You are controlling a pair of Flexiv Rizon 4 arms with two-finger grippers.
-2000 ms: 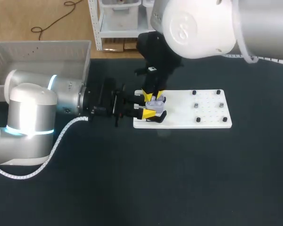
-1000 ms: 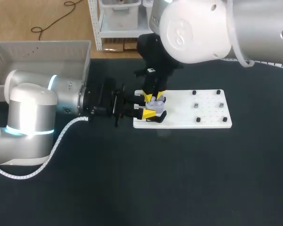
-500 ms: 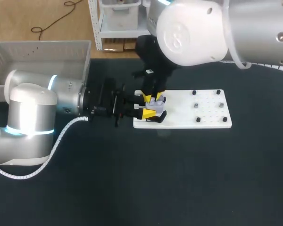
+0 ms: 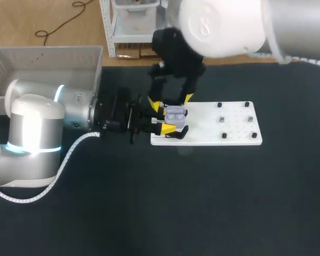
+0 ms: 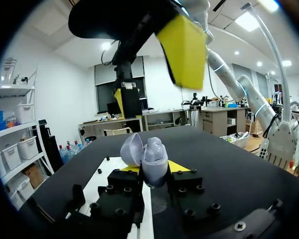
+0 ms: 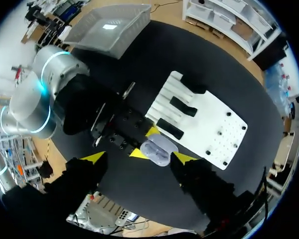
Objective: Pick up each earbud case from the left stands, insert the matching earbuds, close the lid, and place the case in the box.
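So, the left pincer [image 5: 153, 168] is clenched on the open case [image 4: 175, 113], holding it over the left end of the white plate [image 4: 232, 136]. The right pincer [image 4: 172, 101] hangs spread just above the case, grasping nothing. This looks like the bud-insert step wrapping up. The next move is likely the right pincer moving away from the open case. Whether buds are seated inside is hard to make out. The box [image 4: 48, 49] sits well apart.

Nothing legible

We can read no word, number or sign on anything here; the faint mark on our right arm's white joint [image 4: 224, 26] is too indistinct to make out.
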